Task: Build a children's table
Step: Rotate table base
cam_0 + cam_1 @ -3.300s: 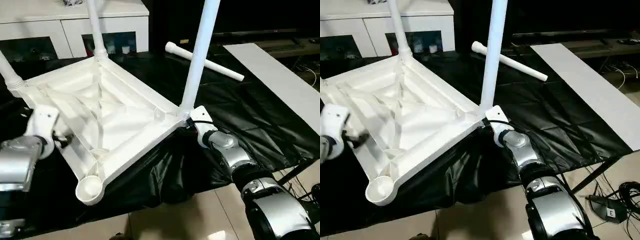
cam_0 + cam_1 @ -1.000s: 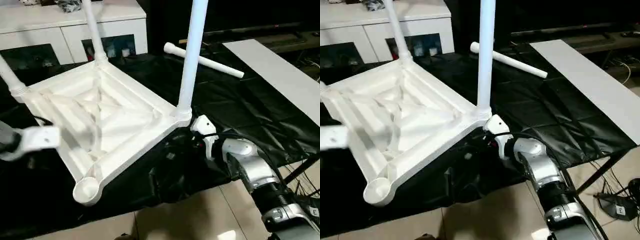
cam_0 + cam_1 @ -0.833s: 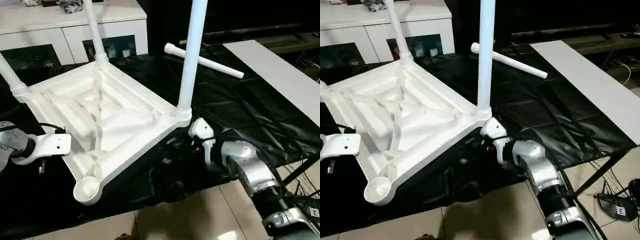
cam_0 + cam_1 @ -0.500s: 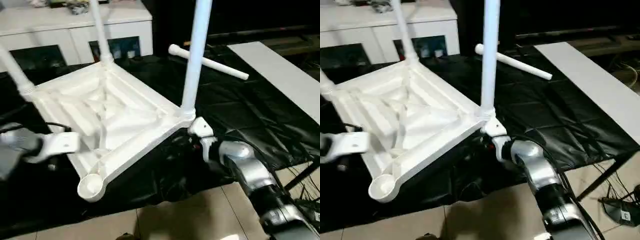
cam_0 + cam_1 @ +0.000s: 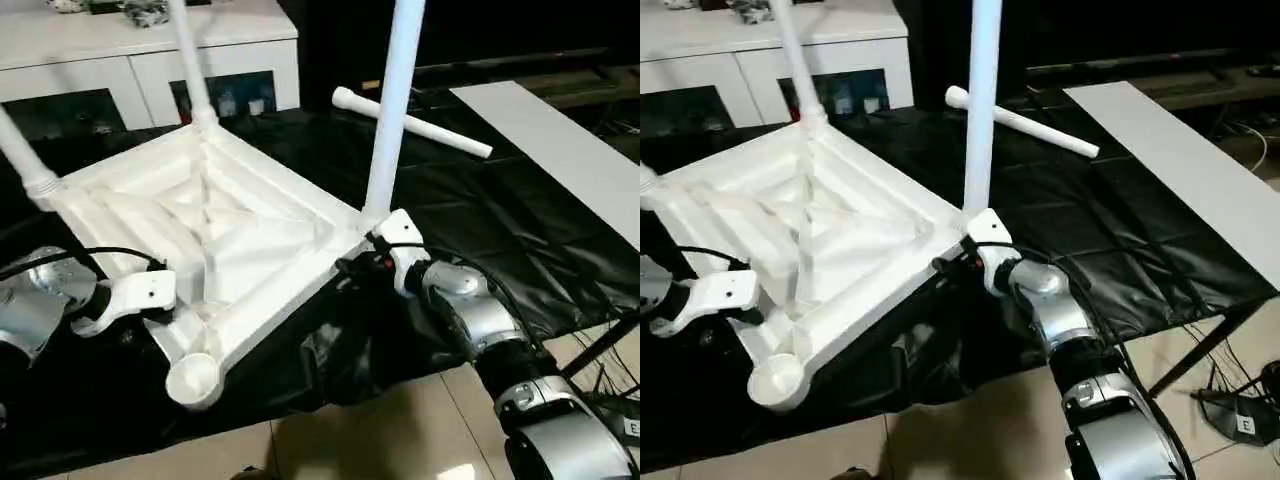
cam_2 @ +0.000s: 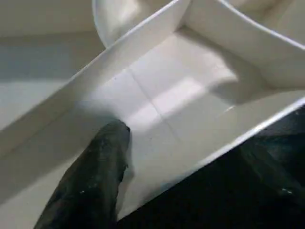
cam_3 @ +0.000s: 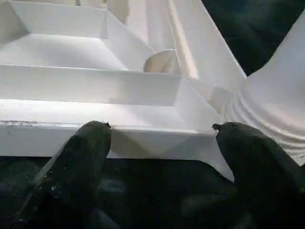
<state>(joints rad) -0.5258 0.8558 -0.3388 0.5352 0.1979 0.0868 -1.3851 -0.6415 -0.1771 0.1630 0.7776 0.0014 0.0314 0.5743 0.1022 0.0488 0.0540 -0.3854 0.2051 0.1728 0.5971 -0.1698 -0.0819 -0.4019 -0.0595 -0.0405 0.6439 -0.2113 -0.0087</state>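
Tabletop (image 5: 210,225) lies upside down on black sheeting (image 5: 480,215), three legs cut off above. Left gripper (image 6: 143,157) straddles its rim, one finger (image 6: 95,176) inside; grip unclear. Right gripper (image 7: 162,138) hangs spread at the corner, loose leg (image 5: 410,122) behind.

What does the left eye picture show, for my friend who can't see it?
An upside-down white children's table lies on a black cloth, three legs standing up and one corner socket open. The left gripper and right gripper are at its edges. A fourth leg lies loose behind.
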